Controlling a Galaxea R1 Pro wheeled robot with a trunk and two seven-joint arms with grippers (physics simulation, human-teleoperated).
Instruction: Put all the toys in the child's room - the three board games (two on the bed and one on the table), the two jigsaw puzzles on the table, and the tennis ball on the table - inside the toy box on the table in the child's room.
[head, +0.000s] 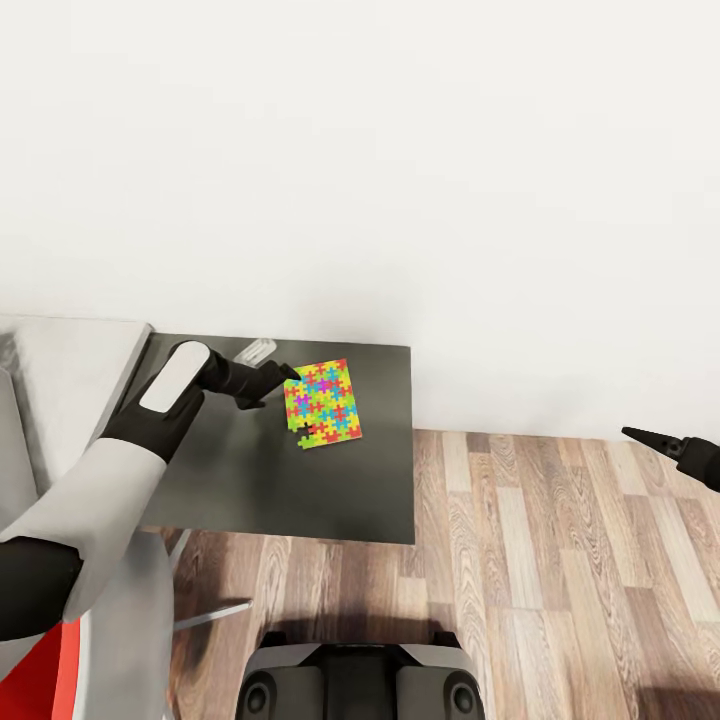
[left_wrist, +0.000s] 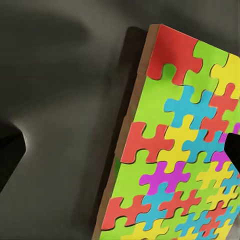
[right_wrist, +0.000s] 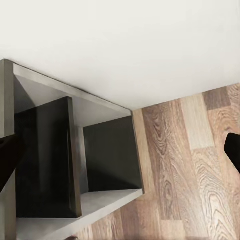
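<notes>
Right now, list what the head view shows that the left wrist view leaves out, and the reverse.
The head view alone takes in the whole dark table, the white wall, the wood floor, the left gripper reaching to the puzzle's edge, and the right gripper out over the floor. The left wrist view alone gives the close detail: the puzzle's brown side edge and its single interlocking pieces. Both share the jigsaw puzzle lying on the dark tabletop.

One jigsaw puzzle (head: 322, 403) lies on one dark table (head: 300, 490); two grippers show.
</notes>
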